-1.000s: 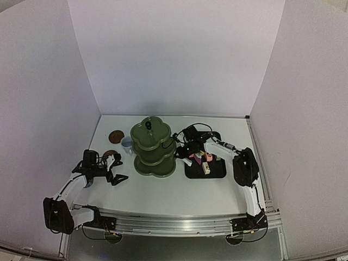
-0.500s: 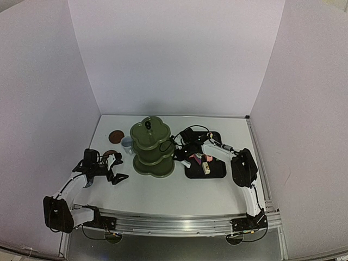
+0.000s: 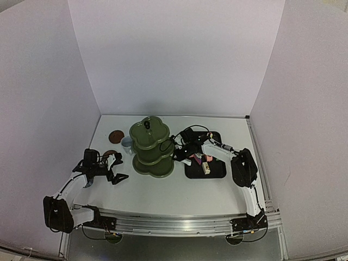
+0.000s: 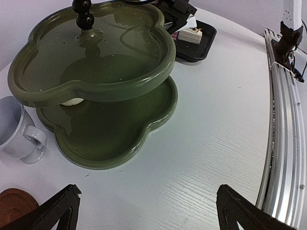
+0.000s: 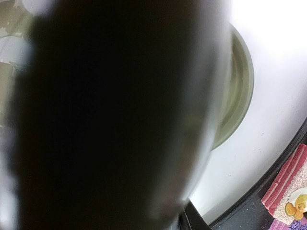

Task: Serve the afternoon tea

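Logging early stage: I am finding stand [image 4: 96, 62] nearly bare, cakes [image 3: 206, 167] sitting on tray [image 3: 217, 173]; left fingers [image 4: 57, 208] wide, empty; right fingers [image 3: 182, 154], cannot tell

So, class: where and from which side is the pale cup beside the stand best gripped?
The cup, probably by its rim wall, from above, on the side away from the stand: it stands upright, open-mouthed, the tiers close beside it.

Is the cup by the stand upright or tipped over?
Upright. In the left wrist view the cup stands on its base on the table, mouth up, beside the stand.
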Robot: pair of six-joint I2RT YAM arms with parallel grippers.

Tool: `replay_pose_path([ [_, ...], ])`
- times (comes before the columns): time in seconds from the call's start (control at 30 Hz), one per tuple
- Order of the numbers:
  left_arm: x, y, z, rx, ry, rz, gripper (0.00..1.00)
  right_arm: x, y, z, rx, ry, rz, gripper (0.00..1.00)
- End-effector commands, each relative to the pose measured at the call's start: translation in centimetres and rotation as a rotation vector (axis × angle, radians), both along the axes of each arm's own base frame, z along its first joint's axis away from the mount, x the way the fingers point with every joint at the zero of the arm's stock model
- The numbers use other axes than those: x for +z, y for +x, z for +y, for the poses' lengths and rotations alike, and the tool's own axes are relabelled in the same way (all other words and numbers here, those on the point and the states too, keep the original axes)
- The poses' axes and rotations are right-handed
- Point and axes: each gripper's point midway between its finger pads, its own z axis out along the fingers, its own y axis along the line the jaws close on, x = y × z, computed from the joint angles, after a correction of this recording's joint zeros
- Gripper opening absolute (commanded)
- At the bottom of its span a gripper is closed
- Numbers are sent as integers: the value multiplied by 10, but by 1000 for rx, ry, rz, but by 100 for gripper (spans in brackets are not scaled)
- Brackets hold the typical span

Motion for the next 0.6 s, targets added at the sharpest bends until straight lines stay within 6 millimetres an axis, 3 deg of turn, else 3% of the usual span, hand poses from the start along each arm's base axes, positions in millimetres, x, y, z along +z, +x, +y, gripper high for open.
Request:
replay_pose_path([
  [0.0, 16, 7, -2, -14, 4, -78, 100, 28, 10, 8, -34, 44, -49, 34],
  [0.3, 11, 6, -1, -14, 15, -69, 100, 47, 15, 12, -64, 81, -60, 36],
  [0.57, 10, 4, -2, -20, 11, -66, 100, 48, 26, 4, -140, 80, -61, 36],
])
